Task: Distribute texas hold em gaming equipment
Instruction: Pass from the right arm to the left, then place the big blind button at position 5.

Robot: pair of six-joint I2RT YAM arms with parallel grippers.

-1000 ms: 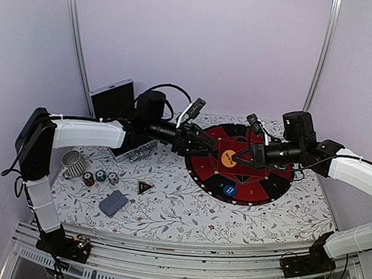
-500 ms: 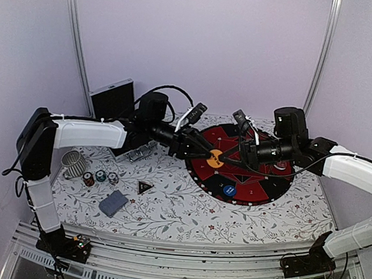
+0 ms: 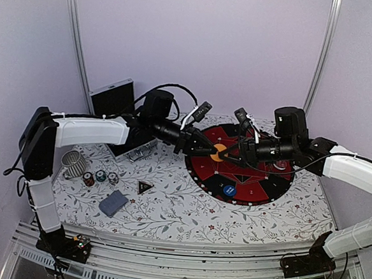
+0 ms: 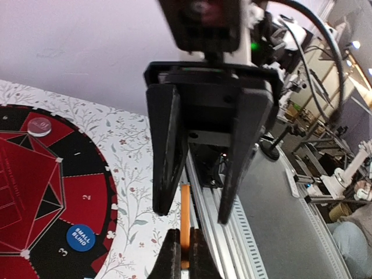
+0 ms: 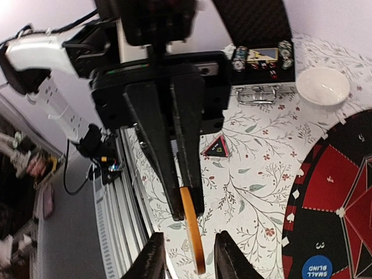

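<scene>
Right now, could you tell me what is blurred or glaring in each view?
Left wrist view: the orange marker disc, edge-on, is sharp; the facing arm's camera housing at the top is blurred; lamps flare at upper right. Right wrist view: the blue SMALL BLIND disc reads clearly; the left edge is dark and smeared. Top external view: soft, even light, no glare.
</scene>
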